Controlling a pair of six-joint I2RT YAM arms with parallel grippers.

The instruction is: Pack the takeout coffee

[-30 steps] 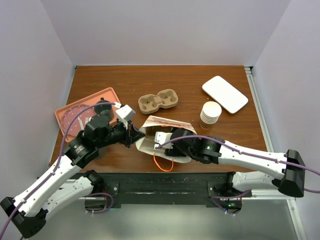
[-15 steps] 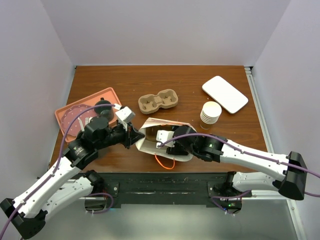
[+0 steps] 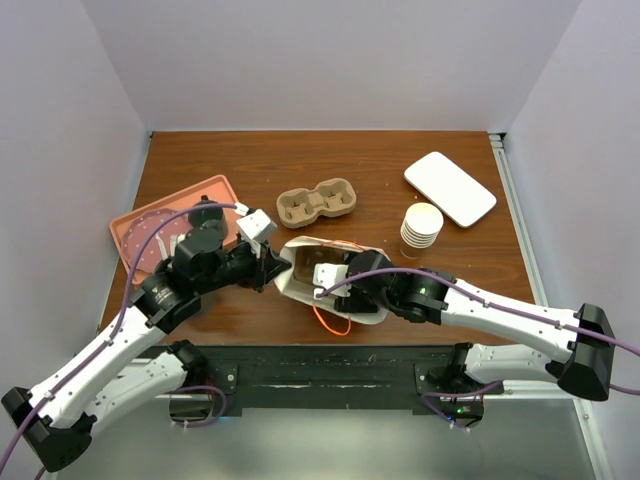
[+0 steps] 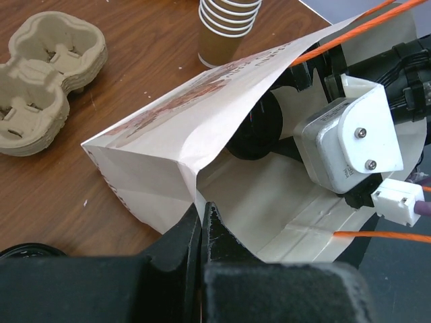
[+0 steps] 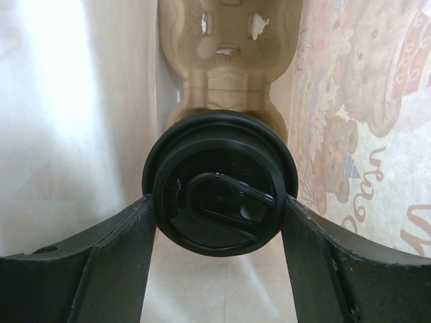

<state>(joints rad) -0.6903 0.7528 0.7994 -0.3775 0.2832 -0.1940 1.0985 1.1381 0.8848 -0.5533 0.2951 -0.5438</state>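
A white paper bag [image 3: 298, 262] stands upright at the table's front centre, mouth up. My left gripper [image 3: 270, 266] is shut on the bag's edge [image 4: 195, 202] and holds the mouth open. My right gripper [image 3: 335, 280] is inside the bag, shut on the takeout coffee [image 5: 219, 182]. Only the coffee's black sip lid shows, and both fingers [image 5: 121, 249] press against its sides. The lid also shows inside the bag in the left wrist view [image 4: 259, 131]. A cardboard cup carrier [image 5: 225, 60] lies deeper in the bag, just beyond the coffee.
A second cardboard carrier [image 3: 317, 202] sits behind the bag. A stack of lidless paper cups [image 3: 421, 230] and a white tray [image 3: 450, 188] are at the right. A pink tray [image 3: 150, 235] with a dark mug is at the left. The bag's orange handle [image 3: 328, 325] trails forward.
My right gripper has stayed still in the bag, with the coffee. My left gripper has shifted slightly right, and the bag's mouth is rounder and more open.
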